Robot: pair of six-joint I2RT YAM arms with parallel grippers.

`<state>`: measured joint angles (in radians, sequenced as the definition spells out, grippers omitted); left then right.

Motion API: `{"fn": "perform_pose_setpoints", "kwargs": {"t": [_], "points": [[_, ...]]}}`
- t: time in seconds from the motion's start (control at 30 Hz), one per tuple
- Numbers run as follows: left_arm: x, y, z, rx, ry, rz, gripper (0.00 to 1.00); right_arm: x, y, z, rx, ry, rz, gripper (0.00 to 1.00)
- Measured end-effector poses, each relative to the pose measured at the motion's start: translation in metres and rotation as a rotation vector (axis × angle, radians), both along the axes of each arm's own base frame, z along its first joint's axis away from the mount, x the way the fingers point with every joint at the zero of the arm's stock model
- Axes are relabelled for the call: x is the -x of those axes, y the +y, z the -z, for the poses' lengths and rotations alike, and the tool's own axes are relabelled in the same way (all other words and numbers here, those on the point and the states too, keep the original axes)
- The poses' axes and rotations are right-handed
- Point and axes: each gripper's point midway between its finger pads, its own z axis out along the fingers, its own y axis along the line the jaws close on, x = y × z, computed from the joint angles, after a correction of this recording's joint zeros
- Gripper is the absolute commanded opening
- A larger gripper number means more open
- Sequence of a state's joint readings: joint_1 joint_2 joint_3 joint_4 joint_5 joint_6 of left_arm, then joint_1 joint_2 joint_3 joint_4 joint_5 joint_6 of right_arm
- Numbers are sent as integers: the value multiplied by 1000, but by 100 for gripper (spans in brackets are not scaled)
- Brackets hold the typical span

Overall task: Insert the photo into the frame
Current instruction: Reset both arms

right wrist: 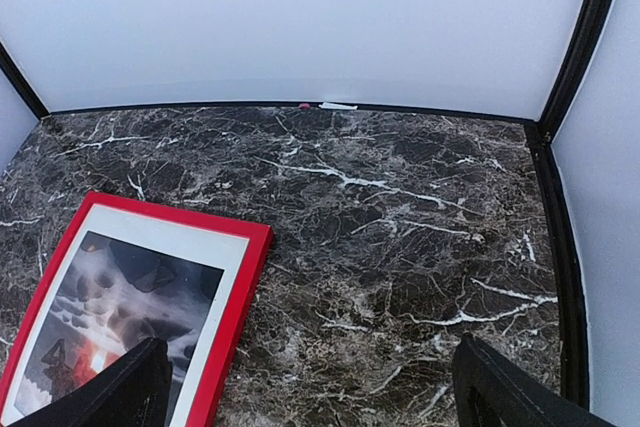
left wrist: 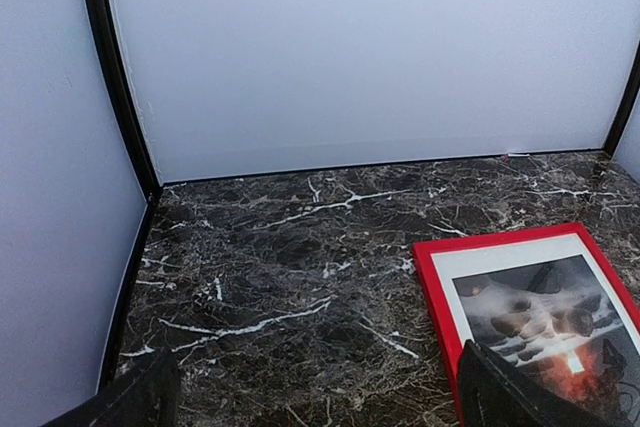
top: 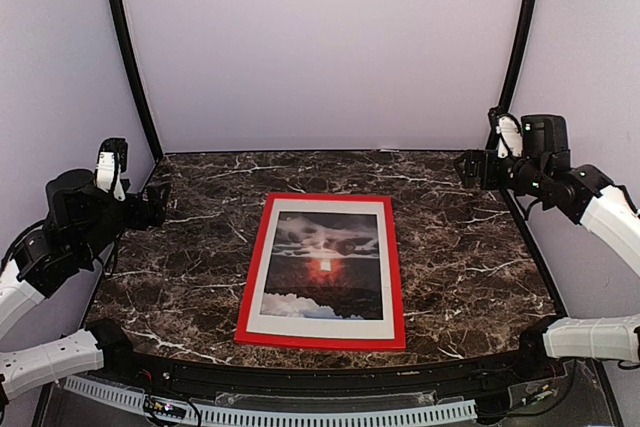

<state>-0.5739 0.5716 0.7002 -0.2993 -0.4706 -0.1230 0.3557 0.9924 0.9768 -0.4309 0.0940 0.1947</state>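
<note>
Top external: the photo (top: 325,265) is seen inside the red frame (top: 322,338) (flat on the marble surface (top: 470,247)); left claw (top: 158,203) and right claw (top: 468,169) are held wide, empty.

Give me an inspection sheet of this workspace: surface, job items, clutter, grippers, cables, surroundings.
Surface: dark marble-pattern table, flat, no spills seen.
Job's things: red frame lies flat at mid-table, face up. The photo already sits inside it, with a white mat around the photo.
Clutter: nothing seen.
Grippers: left gripper and right gripper are both open and empty. Each is at its own side of the table, apart from the frame.
Cables: cables loop at the wrists; none lie across the table.
Surroundings: plain pale walls, black corner posts.
</note>
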Motion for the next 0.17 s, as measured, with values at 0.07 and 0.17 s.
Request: {"fn": "perform_pose_setpoints", "kwargs": {"t": [0.07, 0.17], "points": [[0, 0, 1, -1, 2, 0, 99, 0, 0, 0, -1, -2, 0, 99], [0, 0, 2, -2, 3, 1, 99, 0, 0, -1, -2, -6, 0, 99]]}}
